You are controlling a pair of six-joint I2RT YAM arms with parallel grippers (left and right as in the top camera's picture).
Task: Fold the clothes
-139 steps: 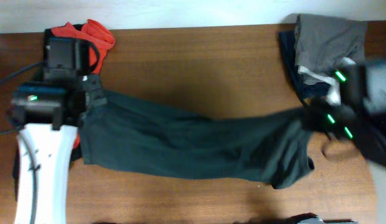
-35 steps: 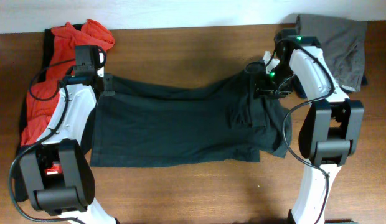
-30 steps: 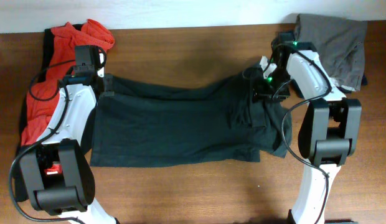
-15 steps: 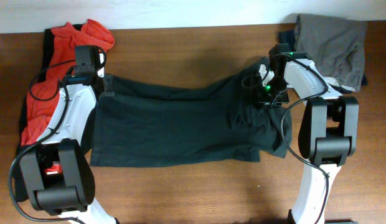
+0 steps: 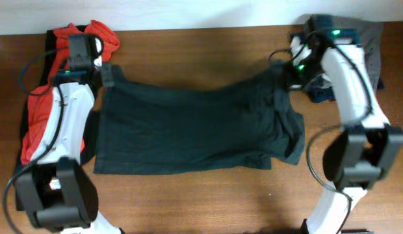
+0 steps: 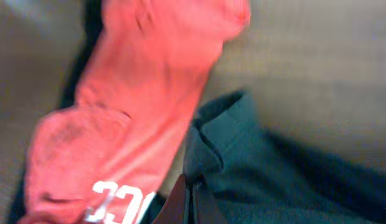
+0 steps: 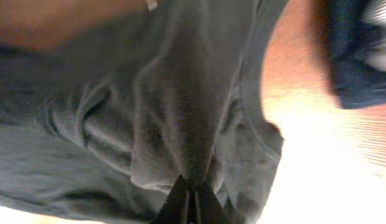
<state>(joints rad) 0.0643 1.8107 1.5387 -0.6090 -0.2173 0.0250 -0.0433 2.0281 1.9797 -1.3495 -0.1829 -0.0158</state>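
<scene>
The dark charcoal T-shirt [image 5: 188, 130] lies spread across the middle of the table; no white letters show on it. My left gripper [image 5: 108, 74] is shut on its far left corner, which also shows in the left wrist view [image 6: 274, 174] with the fingers [image 6: 192, 200] pinching the hem. My right gripper [image 5: 287, 73] is shut on its far right corner, with the fingers [image 7: 192, 202] closed on a ridge of bunched fabric [image 7: 118, 112]. A red T-shirt [image 5: 39, 123] with white letters [image 6: 118, 124] lies at the left edge, partly under my left arm.
A grey garment pile [image 5: 367, 39] sits at the far right corner, with a navy piece [image 7: 361, 62] beside it. Bare wooden table [image 5: 188, 45] runs along the far side and the front edge [image 5: 188, 201].
Both grippers moved toward the far side of the table while holding the dark shirt. Its top edge was pulled back, and the bunched fold on the right side flattened out.
</scene>
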